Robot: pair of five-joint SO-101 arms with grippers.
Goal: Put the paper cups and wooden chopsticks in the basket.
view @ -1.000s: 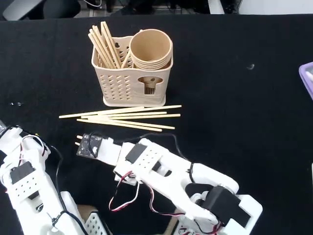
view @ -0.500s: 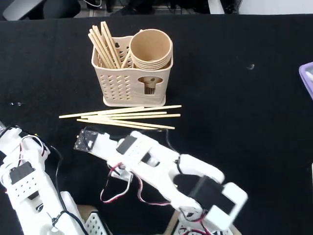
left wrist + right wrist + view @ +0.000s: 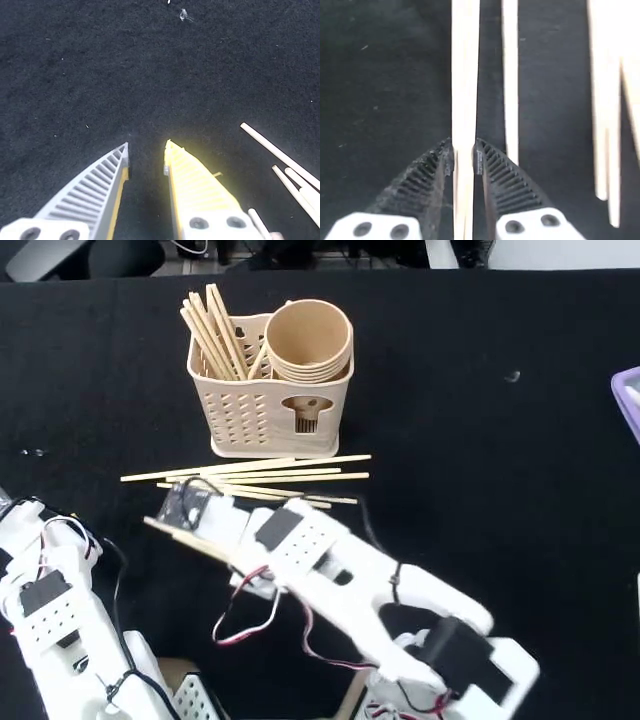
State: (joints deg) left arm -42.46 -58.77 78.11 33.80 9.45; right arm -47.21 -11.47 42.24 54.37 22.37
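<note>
Two chopsticks [image 3: 465,75] within the right pincer [image 3: 463,146], other chopsticks [image 3: 510,75] just beside

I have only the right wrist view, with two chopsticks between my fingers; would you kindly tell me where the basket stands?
Observer: In the high view the basket stands just beyond the loose chopsticks, on the far side of them from the right gripper and its held chopsticks.
Operator: Thank you; what does it hold?
Observer: A stack of paper cups at one end, upright chopsticks at the other.
Operator: And the left gripper?
Observer: The left gripper is open over the black table, gripping nothing.
</note>
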